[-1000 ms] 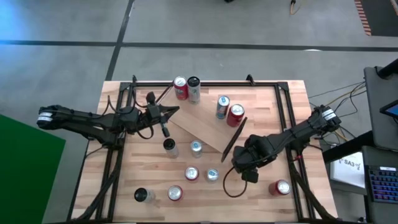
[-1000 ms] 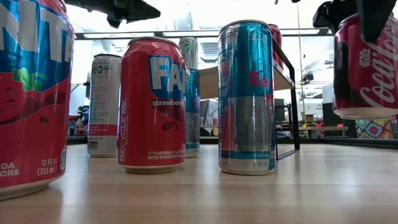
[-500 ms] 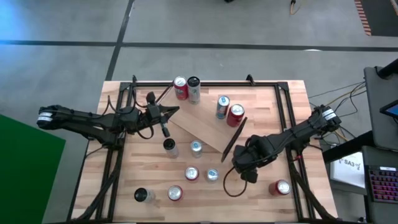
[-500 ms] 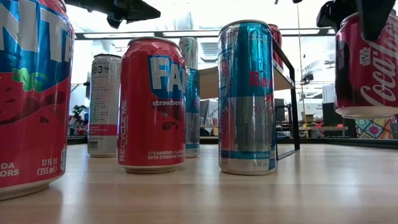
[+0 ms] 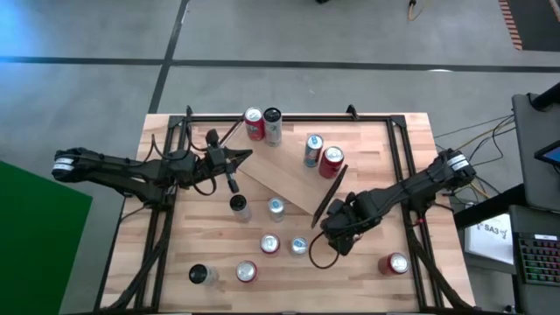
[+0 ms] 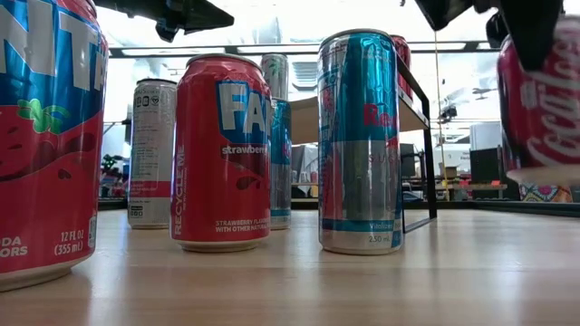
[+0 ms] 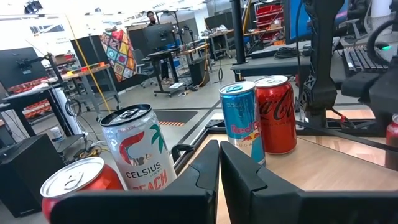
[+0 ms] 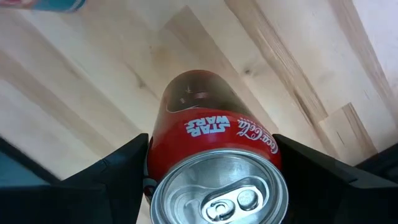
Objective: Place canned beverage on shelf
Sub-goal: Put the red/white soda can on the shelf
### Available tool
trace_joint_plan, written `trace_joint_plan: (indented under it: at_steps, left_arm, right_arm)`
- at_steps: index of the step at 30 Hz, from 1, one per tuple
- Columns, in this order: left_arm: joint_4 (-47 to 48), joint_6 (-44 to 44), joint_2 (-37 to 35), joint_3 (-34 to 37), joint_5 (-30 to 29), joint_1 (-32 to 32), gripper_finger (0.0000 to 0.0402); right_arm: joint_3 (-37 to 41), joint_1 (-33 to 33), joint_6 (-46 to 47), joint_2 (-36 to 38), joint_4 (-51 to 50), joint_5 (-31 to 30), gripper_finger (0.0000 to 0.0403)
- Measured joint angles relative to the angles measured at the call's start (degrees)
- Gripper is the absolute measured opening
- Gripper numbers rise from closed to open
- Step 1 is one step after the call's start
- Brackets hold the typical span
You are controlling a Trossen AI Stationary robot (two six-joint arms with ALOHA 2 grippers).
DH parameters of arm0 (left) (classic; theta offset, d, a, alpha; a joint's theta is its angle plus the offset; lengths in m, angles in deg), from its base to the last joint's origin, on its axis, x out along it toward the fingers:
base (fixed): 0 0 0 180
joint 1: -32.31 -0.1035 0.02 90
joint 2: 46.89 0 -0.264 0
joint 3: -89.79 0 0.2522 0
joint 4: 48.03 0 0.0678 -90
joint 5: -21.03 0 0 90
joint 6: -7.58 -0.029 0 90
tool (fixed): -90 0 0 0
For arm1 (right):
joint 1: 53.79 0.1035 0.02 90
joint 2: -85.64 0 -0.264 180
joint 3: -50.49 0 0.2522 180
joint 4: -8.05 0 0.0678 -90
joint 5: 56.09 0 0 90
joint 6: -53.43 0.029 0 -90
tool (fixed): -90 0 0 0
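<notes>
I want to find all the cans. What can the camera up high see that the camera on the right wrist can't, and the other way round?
Only the high view shows the whole table, the shelf lying slanted across it, both arms, the shut left gripper, and many cans, such as the red can near the table's right corner.

Only the right wrist view shows the Coca-Cola Star Wars can close up, with its pull tab and lettering, clear of the wood beneath.

Both show the right gripper and the wooden tabletop.
</notes>
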Motion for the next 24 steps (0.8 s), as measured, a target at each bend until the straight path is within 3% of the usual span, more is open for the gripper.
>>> trace_joint_plan:
  at_steps: [9,24]
  left_arm:
    - [0.01,0.0,0.0,0.0,0.0,0.02,0.0]
    - [0.01,0.03,0.01,0.0,0.0,0.02,0.0]
  right_arm:
    - [0.17,0.33,-3.67,-4.29,0.28,-1.31,0.0295]
    - [2.99,0.92,-5.25,-4.46,2.05,-3.54,0.03]
